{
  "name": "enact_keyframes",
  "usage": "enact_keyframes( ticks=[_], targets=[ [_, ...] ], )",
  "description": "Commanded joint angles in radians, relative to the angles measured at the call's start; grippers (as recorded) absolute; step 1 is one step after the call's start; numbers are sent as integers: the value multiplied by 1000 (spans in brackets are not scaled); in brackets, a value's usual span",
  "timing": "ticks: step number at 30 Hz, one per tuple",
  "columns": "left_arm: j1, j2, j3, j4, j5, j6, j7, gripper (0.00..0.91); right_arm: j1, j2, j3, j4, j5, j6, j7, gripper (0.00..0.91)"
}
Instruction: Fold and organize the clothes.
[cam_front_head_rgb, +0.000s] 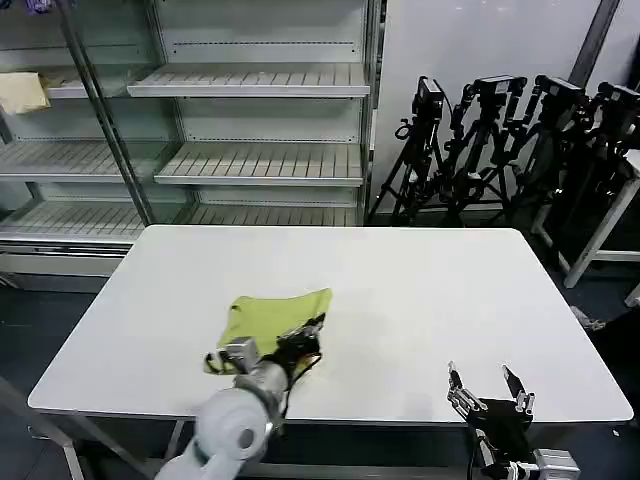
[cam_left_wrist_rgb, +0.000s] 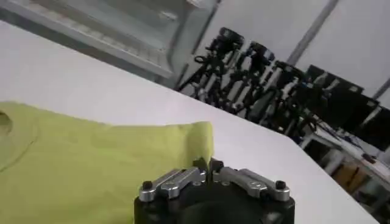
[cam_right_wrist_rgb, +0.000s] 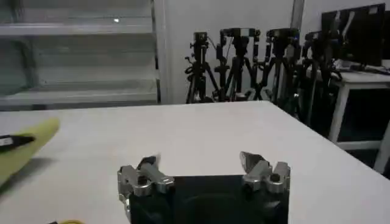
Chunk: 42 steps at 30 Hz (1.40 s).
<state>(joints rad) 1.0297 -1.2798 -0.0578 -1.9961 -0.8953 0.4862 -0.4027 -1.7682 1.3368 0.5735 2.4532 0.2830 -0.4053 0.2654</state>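
On the near left part of the white worktop (cam_front_head_rgb: 420, 290), the lime-green shirt (cam_front_head_rgb: 265, 318) lies in a loosely bunched, partly folded heap. The left pincer (cam_front_head_rgb: 305, 345) is raised at the shirt's right edge, and the left wrist view shows its fingers (cam_left_wrist_rgb: 183, 178) brought together with a ridge of green fabric standing up just beyond them, so it appears clenched on the shirt's edge, though how much cloth is actually caught is hidden. The right pincer (cam_front_head_rgb: 490, 392) hovers released over the bare near right corner, well apart from the shirt, its fingers (cam_right_wrist_rgb: 146, 173) spread wide.

The main risk, as I judge it, is a thin grasp: if only a single layer or a sliver of hem is pinched, pulling will slide the soft fabric free or drag the heap into a worse crumple rather than a clean fold. With one arm working alone, the far side is unanchored, so the whole shirt may skid toward the worktop's near edge.
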Motion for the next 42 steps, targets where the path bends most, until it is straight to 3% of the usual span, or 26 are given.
enact_keyframes(
  ticks=[1,2,11,16,23,26,31,42],
  targets=[
    [-181,-151,184,176,73,-8,-10,766,-15,22,2,1,-26,6,-8,907],
    [-186,-155,185,176,73,-9,-1,907,-16,21,5,4,-27,8,-10,907],
    [-115,-116,151,66,87,-105,86,907,-17,-7,32,19,-86,64,-28,907],
    [7,-2,-21,-103,130,-162,99,907,-17,-28,36,50,-96,79,-34,907],
    [331,162,-332,-291,325,-229,154,907,14,-51,13,31,-75,115,-42,907],
    [472,168,-420,-318,424,-277,185,907,34,-63,3,29,-52,132,-39,907],
    [551,134,-518,-338,436,-285,212,907,45,-66,-14,39,-48,130,-40,907],
    [629,70,-541,-379,502,-297,252,907,36,-67,-45,54,-85,146,-44,907]
  ],
)
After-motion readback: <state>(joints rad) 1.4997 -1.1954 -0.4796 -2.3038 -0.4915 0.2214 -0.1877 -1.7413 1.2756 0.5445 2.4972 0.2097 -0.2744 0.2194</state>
